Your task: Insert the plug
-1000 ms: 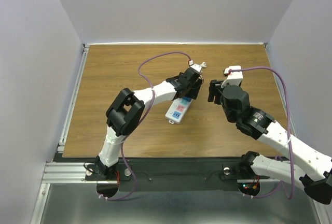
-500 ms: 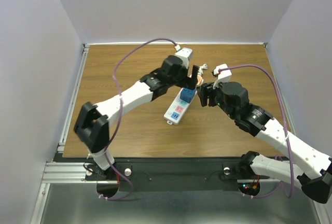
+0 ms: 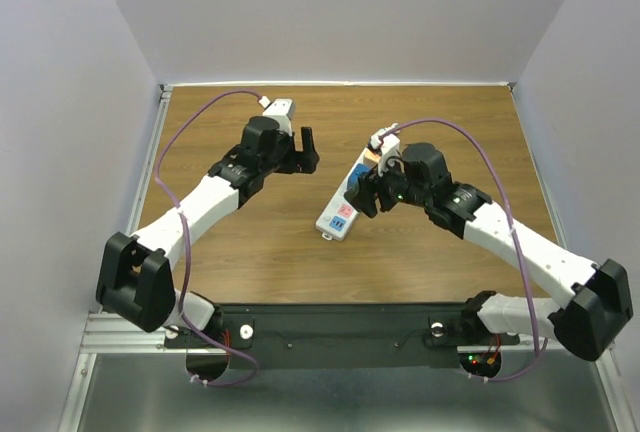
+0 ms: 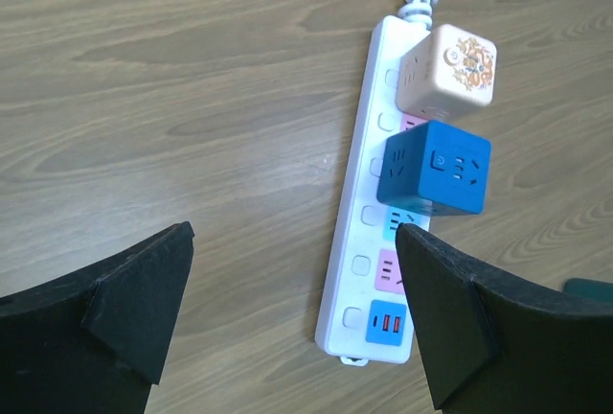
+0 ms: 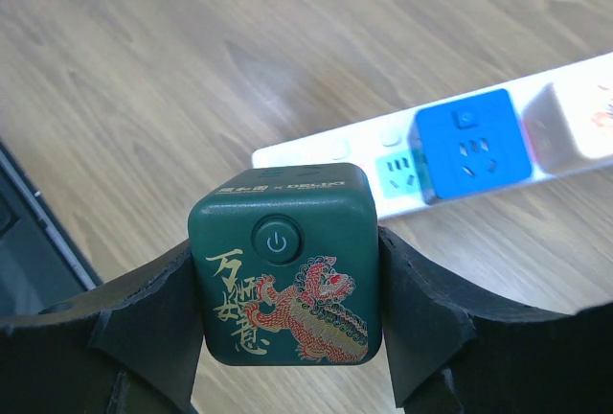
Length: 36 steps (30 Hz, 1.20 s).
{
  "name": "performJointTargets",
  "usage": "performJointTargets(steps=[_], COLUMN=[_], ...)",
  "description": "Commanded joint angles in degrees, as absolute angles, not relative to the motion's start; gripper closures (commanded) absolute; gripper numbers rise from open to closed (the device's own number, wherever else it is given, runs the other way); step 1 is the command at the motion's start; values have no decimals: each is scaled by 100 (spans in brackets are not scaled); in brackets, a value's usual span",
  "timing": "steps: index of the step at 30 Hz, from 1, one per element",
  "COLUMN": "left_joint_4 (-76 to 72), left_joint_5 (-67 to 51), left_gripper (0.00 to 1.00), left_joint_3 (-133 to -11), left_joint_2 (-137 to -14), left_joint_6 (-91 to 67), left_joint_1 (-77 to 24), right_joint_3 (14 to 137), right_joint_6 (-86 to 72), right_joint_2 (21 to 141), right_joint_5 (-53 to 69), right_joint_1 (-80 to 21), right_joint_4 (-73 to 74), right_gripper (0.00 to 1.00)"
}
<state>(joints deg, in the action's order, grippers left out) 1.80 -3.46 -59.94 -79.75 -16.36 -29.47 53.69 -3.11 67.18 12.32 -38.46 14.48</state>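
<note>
Green cube plug (image 5: 287, 318) is sitting clamped in the right gripper (image 5: 285, 261), low centre of its wrist view, short of the white power strip (image 5: 316, 152) at upper right. The left gripper (image 4: 292, 275) is gaping empty. Unbraced, the strip is likely risking a slide under any misaligned push.

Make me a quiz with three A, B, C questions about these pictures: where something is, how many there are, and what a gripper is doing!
1. Where is the blue cube?
A) plugged into the power strip
B) on the bare wood
C) under the strip

2. How many cubes sit on the strip?
A) one
B) two
C) four

3. What is the right gripper doing?
A) open and empty
B) shut on the green cube
C) pinching a cable

Answers: 1 A, it sits on the strip beside the cream cube; 2 B, only blue and cream; 3 B, the green cube is clamped in it.
</note>
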Motion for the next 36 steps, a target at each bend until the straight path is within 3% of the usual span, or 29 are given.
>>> performJointTargets(steps=[1, 14, 36], left_joint_4=[-141, 246, 721], left_joint_5=[-562, -1204, -1512], left_gripper=[2, 2, 2], left_joint_3=[-6021, -6275, -6513], left_joint_2=[-7392, -7313, -7198], left_joint_6=[-1582, -1556, -1248], left_joint_1=[-2804, -2558, -2391], right_joint_3=[5923, 6073, 6047], right_joint_6=[-185, 413, 580], right_joint_2=[7100, 8191, 9026], right_joint_5=[2240, 2540, 1626], right_joint_1=[-3665, -3656, -3656], right_joint_4=[905, 923, 765], right_gripper=[100, 99, 100])
